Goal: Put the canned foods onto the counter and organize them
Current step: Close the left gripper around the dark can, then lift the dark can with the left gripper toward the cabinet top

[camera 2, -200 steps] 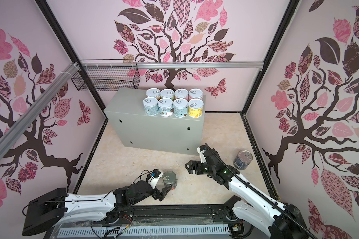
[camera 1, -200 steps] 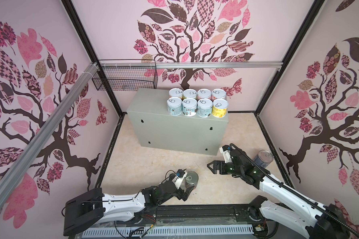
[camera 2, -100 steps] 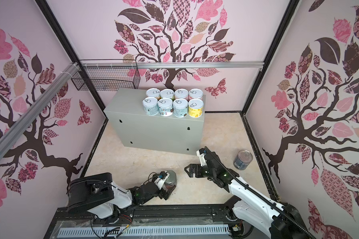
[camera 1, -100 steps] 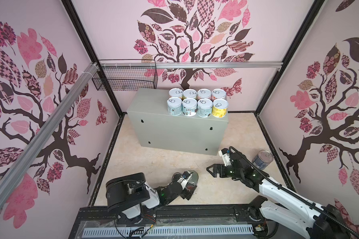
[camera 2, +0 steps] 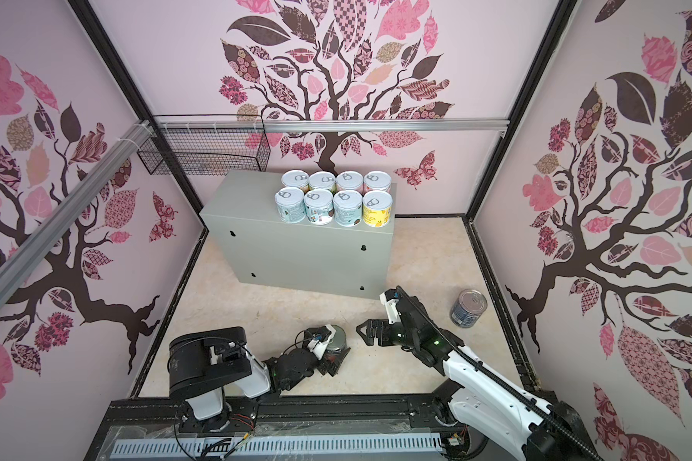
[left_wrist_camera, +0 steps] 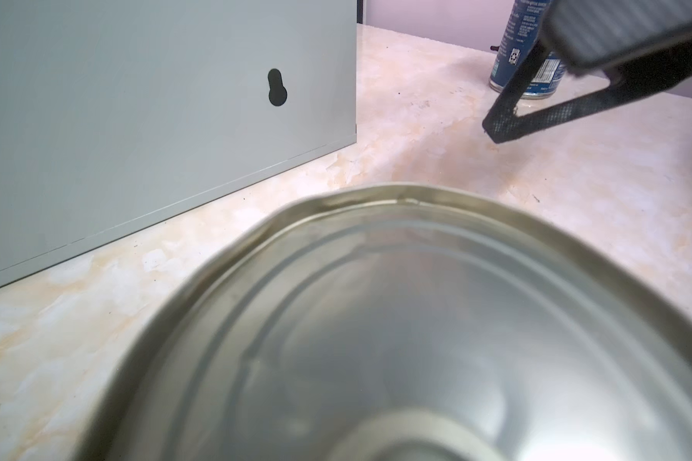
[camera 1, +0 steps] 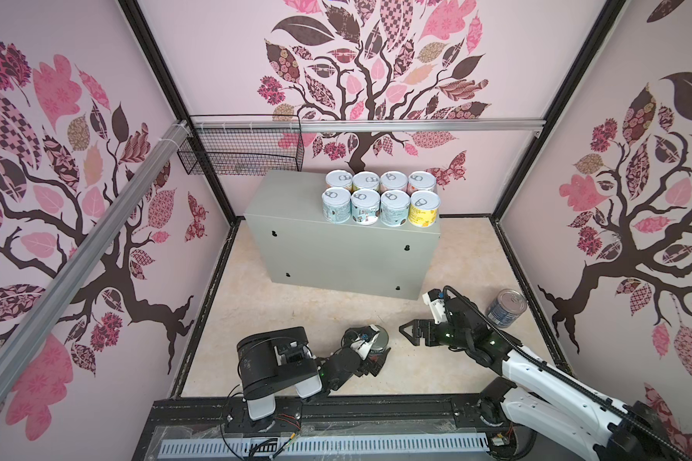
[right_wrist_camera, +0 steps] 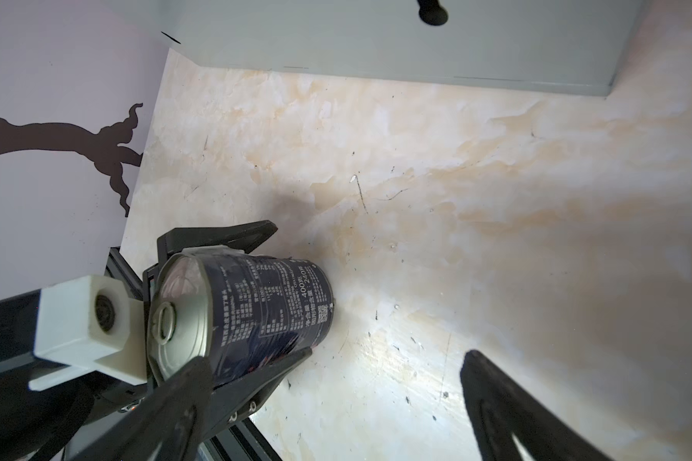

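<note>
Black wire basket (camera 1: 240, 151) hangs on the wall at the far left. To its right stands the grey metal worktop (camera 1: 336, 255), and eight short cans (camera 1: 380, 195) sit on the right end of its top, in two rows of four, touching each other. In front of the worktop, on the floor (camera 1: 280, 319), a dark can (right_wrist_camera: 264, 303) stands upright. The left gripper (right_wrist_camera: 292, 291) lies low around it, with its jaws wide, one on each side; I cannot tell if they press the can. Just to the right, the right gripper (camera 1: 406, 333) points at this can, its jaws wide and holding nothing. A blue can (camera 1: 506, 307) stands on the floor near the right wall
</note>
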Robot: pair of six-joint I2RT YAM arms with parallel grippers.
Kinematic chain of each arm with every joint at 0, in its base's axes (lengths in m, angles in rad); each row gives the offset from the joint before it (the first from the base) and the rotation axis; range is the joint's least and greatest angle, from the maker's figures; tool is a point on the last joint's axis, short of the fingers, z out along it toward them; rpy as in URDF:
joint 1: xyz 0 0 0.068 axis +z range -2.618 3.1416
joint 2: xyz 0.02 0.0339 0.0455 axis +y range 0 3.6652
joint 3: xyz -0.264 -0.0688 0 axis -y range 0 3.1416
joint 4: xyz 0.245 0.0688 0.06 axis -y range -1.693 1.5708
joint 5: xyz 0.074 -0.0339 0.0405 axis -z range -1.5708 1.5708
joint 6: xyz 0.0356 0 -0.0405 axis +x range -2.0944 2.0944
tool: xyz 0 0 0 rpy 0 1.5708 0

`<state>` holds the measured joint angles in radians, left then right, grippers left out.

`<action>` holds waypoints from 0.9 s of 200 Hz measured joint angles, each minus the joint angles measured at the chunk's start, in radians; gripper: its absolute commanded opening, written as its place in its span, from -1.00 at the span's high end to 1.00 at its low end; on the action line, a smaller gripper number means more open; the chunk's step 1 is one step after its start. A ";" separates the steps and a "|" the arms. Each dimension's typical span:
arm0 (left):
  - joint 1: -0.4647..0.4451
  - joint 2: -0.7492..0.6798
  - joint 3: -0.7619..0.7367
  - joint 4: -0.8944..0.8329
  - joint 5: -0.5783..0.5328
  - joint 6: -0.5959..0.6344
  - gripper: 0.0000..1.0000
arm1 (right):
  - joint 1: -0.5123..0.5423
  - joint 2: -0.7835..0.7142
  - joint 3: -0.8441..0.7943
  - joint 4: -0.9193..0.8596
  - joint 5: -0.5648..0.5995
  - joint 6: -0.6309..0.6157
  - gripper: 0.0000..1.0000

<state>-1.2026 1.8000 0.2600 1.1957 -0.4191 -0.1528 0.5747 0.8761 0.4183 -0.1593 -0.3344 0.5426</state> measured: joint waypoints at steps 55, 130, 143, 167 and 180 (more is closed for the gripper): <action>-0.001 0.017 0.018 0.013 0.000 0.010 -0.69 | 0.000 0.003 0.000 0.000 -0.001 0.000 -1.00; -0.001 -0.054 0.007 -0.055 0.032 0.019 -0.50 | 0.000 -0.026 0.000 -0.010 0.004 0.000 -1.00; -0.001 -0.113 0.002 -0.106 0.034 0.018 -0.49 | 0.000 -0.034 0.000 -0.020 0.010 0.000 -1.00; -0.001 -0.271 0.000 -0.235 0.036 0.002 -0.48 | 0.000 -0.046 0.000 -0.041 0.026 0.000 -1.00; -0.001 -0.372 0.000 -0.317 0.039 -0.007 -0.47 | 0.000 -0.053 0.000 -0.053 0.034 0.000 -1.00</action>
<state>-1.2034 1.4277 0.2604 0.8787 -0.3798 -0.1596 0.5751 0.8230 0.4187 -0.2123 -0.3004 0.5423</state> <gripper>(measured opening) 0.757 0.999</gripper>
